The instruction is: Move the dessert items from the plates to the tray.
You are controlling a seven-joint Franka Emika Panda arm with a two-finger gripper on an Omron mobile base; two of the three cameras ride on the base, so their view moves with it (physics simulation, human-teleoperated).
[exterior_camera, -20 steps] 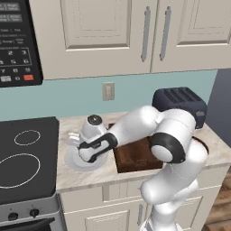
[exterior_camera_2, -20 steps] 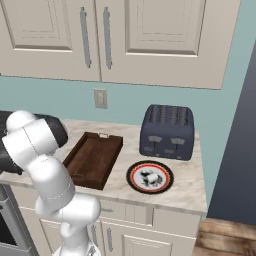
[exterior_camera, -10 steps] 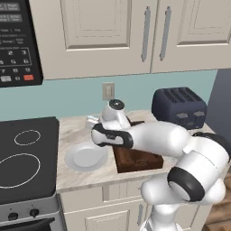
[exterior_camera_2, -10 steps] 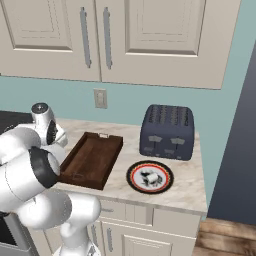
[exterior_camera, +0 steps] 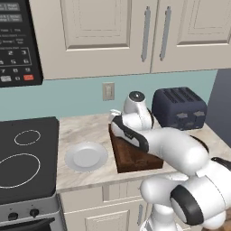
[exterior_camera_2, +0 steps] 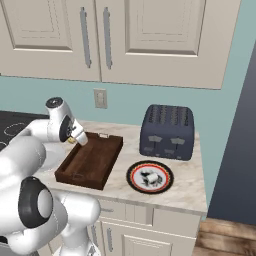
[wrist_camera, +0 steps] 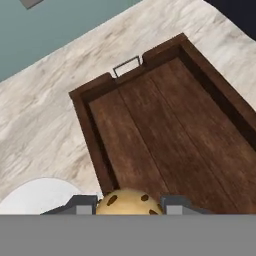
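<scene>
Apparently the gripper [wrist_camera: 129, 202] holds the cookie [wrist_camera: 129, 203] above the tray [wrist_camera: 165, 125].

The marble counter [exterior_camera: 85, 128] carries the tray [exterior_camera_2: 92, 162], two plates [exterior_camera: 86, 156] [exterior_camera_2: 150, 177] and a toaster [exterior_camera_2: 166, 131].

Plates: two — grey [exterior_camera: 86, 156], red-rimmed [exterior_camera_2: 150, 177]. Tray [exterior_camera_2: 95, 159]: one. Cookie [wrist_camera: 129, 202]: one. Toaster [exterior_camera_2: 166, 131]: one. Stovetop [exterior_camera: 25, 155]: one. Wall outlet [exterior_camera_2: 100, 98]: one. Microwave [exterior_camera: 18, 43]: one. Gripper [wrist_camera: 129, 206]: one.

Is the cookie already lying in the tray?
No, the cookie sits between the end effector fingertips, above the tray edge.
</scene>
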